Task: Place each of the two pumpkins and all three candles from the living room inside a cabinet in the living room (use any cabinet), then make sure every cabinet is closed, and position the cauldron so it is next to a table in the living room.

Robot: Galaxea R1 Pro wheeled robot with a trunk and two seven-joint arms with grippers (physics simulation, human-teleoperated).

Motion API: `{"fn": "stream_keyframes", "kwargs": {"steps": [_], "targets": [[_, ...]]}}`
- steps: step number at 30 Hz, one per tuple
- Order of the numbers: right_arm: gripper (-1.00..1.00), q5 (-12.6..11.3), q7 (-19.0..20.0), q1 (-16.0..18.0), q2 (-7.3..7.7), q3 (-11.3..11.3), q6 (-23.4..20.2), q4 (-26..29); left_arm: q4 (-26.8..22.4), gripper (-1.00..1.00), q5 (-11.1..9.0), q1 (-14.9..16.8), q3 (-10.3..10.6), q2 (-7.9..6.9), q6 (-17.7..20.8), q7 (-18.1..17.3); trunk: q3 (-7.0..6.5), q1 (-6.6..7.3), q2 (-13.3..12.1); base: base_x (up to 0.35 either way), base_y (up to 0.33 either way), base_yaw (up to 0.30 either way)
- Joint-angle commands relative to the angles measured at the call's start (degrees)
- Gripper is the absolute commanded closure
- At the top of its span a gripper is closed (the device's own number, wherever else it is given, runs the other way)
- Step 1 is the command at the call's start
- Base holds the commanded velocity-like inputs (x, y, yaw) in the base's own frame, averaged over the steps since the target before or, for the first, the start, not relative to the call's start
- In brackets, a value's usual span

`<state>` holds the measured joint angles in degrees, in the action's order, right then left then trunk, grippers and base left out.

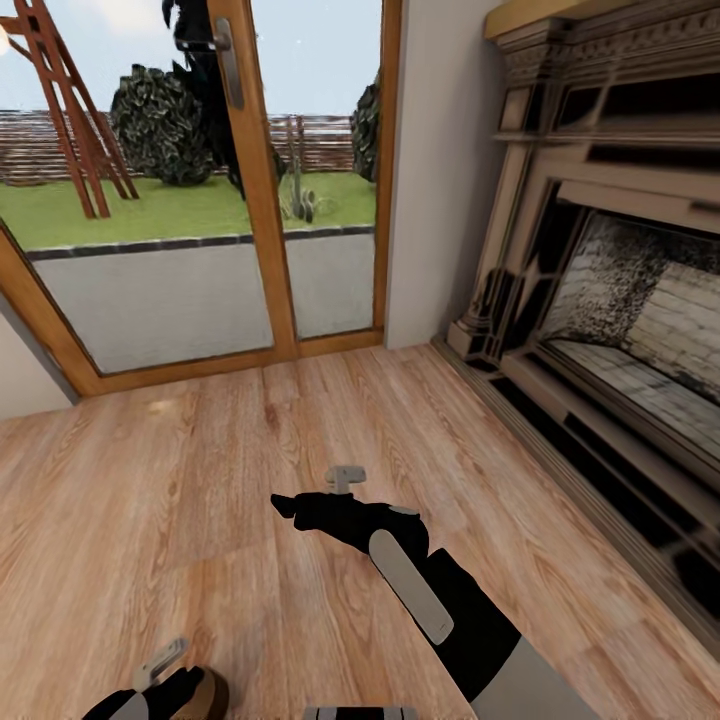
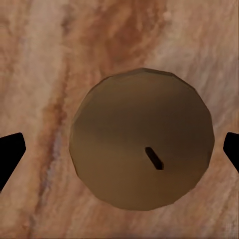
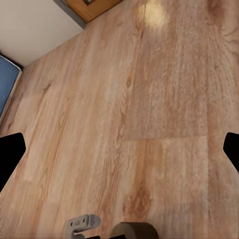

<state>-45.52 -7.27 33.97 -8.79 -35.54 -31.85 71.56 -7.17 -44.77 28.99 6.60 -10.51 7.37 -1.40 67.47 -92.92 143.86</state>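
Wooden plank floor (image 1: 200,480), light brown, grain visible. Stone fireplace (image 1: 600,300) stands on it along right side. Glass door frame (image 1: 260,200) meets floor at far edge.

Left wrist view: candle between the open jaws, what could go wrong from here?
The candle sits off-centre between the left gripper's open jaws; closing could push or tip it on the wood floor. The right gripper hangs nearby, so the arms might clash.

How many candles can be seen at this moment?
1. A candle sits between the left gripper's fingertips, seen from above in the left wrist view, with the wooden floor beneath it. The other candles may be out of frame.
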Motion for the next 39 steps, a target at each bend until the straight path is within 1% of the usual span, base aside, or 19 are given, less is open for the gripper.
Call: {"fn": "stream_keyframes", "kwargs": {"steps": [1,5,10,13,23,27,39], "targets": [[-1.00,-0.6,-0.5,0.0,0.00,-0.1,-0.1,0.1,0.0,-1.00,-0.6,0.0,0.5,0.01,0.2,-0.1,0.27,-0.01,0.0,0.000,0.000,0.000],[-1.00,-0.6,-0.5,0.0,0.00,-0.1,-0.1,0.1,0.0,-1.00,-0.5,0.0,0.7,0.73,0.1,0.0,1.16,-0.11,0.1,0.000,0.000,0.000],[-1.00,-0.6,-0.5,0.0,0.00,-0.1,-0.1,0.1,0.0,-1.00,-0.6,0.0,3.4,1.36,0.0,0.0,1.16,-0.11,0.1,0.000,0.000,0.000],[-1.00,-0.5,-0.5,0.0,0.00,-0.2,-0.1,0.1,-0.1,-1.00,-0.6,0.0,4.0,1.44,0.0,0.0,1.16,-0.11,0.1,0.000,0.000,0.000],[-1.00,-0.4,-0.5,0.0,0.01,-0.2,-0.1,0.1,-0.1,-1.00,-0.6,0.0,4.2,1.46,0.0,0.0,1.16,-0.11,0.1,0.000,0.000,0.000],[-1.00,-0.4,-0.5,0.0,0.00,-0.2,-0.1,0.1,-0.1,-1.00,-0.6,0.0,4.2,1.46,0.0,0.0,2.05,-0.22,0.1,0.000,0.000,0.000],[-1.00,-0.4,-0.5,0.0,0.00,-0.3,-0.1,0.0,-0.1,-1.00,-0.6,0.0,4.2,1.46,0.0,0.0,2.05,-0.22,0.1,0.000,0.000,0.000]]}}
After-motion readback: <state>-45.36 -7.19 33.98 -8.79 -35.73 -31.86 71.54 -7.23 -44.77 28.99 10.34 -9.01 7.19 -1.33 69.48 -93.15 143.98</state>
